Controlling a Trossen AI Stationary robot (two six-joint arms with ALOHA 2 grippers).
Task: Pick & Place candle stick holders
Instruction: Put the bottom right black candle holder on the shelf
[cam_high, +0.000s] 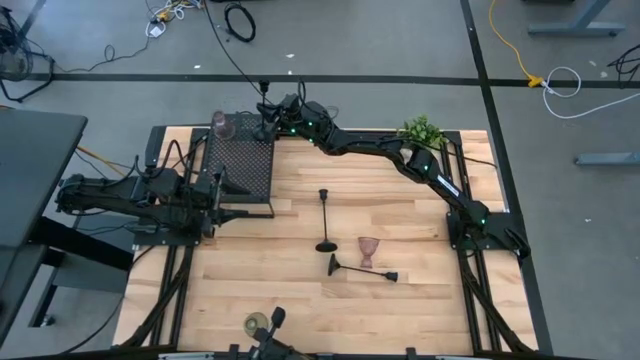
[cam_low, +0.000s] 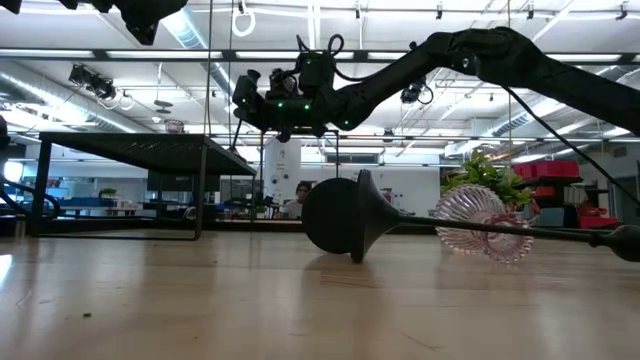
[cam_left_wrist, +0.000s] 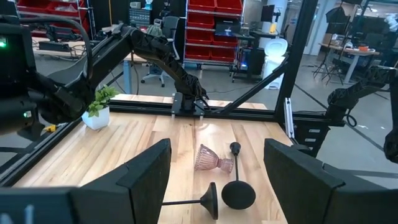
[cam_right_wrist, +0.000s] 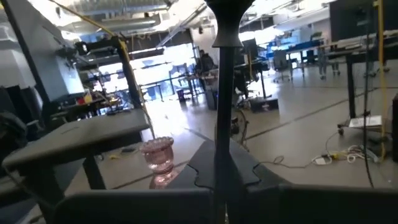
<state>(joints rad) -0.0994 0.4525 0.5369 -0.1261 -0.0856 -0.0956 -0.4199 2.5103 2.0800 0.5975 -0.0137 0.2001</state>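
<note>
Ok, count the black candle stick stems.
3. Two lie mid-table: one stem alone, another stem beside the pink goblet. The third stem stands clamped in the right gripper near the mesh box.

The desk (cam_high: 300, 290) is pale, smooth wood with a soft sheen, the candle stick stems (cam_high: 325, 220) matt black metal, the goblets (cam_high: 369, 251) ribbed pinkish glass, and the box (cam_high: 240, 165) black perforated mesh.
</note>
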